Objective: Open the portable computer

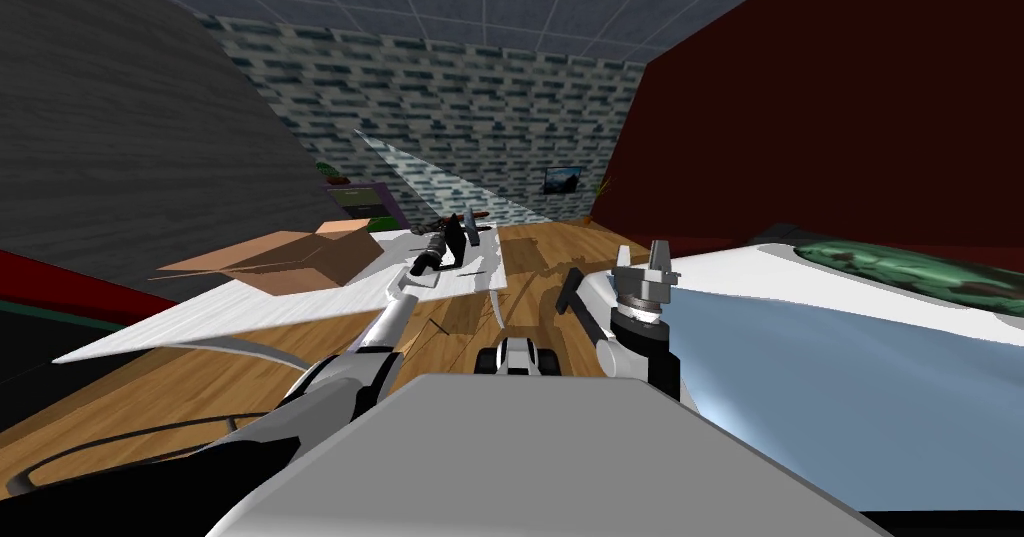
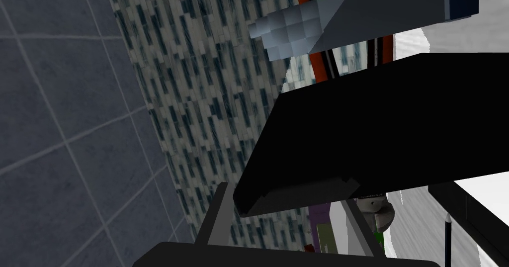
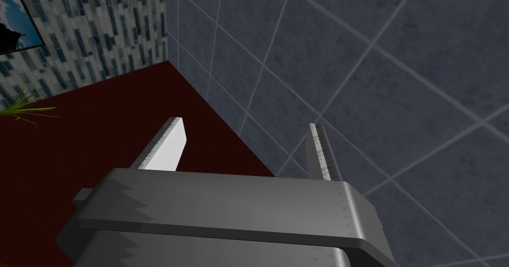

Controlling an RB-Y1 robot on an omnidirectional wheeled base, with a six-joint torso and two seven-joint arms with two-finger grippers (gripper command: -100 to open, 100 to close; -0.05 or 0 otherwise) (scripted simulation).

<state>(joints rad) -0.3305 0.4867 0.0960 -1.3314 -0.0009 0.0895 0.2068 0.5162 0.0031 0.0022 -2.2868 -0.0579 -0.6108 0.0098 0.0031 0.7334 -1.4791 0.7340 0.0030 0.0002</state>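
Left gripper (image 2: 287, 207) is standing wide open, holding nothing, its fingers bracketing the black edge of the portable computer (image 2: 378, 130), which is lying near the far edge of the white table (image 1: 300, 306). Judged light, stiff and slippery: grip the lid's front edge. Right gripper (image 3: 246, 139) is idling open.

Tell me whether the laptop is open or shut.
The laptop seems partly open: in the left wrist view its black lid stands raised from its black base.
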